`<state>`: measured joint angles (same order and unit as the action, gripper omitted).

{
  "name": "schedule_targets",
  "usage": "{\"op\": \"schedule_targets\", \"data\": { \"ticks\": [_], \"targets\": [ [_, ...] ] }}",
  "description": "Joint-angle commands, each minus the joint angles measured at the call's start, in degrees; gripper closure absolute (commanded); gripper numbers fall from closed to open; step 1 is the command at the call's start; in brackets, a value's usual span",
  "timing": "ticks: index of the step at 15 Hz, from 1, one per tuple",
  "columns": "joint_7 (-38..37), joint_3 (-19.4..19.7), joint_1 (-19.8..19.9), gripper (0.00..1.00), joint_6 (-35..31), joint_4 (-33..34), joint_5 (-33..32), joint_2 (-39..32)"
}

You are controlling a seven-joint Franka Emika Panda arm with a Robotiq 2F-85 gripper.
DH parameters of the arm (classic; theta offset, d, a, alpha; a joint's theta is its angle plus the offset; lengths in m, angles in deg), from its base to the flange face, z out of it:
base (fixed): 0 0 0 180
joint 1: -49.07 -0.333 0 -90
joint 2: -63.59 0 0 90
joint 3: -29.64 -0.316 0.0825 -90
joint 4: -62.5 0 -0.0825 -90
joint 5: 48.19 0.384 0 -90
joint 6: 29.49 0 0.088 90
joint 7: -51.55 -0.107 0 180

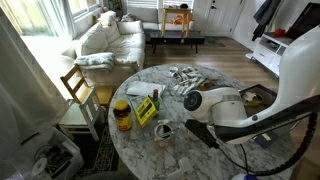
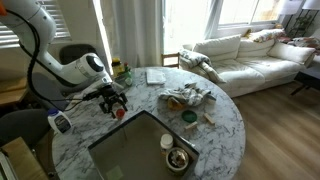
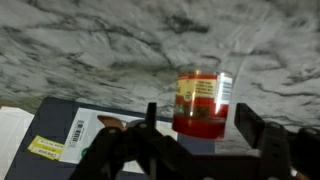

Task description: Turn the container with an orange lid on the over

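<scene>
The tiny pale container point(image 3: 203, 92) with a printed label stands on the marble table point(image 3: 90, 50). Its round orange-red lid point(image 3: 200, 124) is the end nearest the wrist camera. My gripper point(image 3: 198, 112) is open, with one dark finger on each side of the container. The right finger is almost at its side and the left finger stands a little off it. In an exterior view the gripper point(image 2: 115, 100) hangs low over the table, with a small red spot of the container point(image 2: 120, 113) just below it. In an exterior view the gripper point(image 1: 165, 130) hides the container.
The big amber jar with a yellow lid point(image 1: 122, 113) and a yellow packet point(image 1: 146, 108) stand near the gripper. A heap of crumpled things point(image 2: 187, 96), a dark flat tray point(image 2: 140, 148), a small bowl point(image 2: 178, 158) and a bottle point(image 2: 60, 122) share the table. A book point(image 3: 70, 135) lies beside the gripper.
</scene>
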<state>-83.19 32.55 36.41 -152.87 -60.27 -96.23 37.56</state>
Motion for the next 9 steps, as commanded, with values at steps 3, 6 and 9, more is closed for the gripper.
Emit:
{"op": "schedule_targets", "data": {
  "ticks": [3,6,9],
  "targets": [
    [-0.62,-1.08,0.89,0.01,-0.65,1.31,-0.25,-2.39],
    [-0.05,-1.21,1.46,0.0,-2.12,0.83,0.14,-1.66],
    [5.26,-2.11,3.95,0.0,-6.66,-3.33,3.08,3.84]
  ]
}}
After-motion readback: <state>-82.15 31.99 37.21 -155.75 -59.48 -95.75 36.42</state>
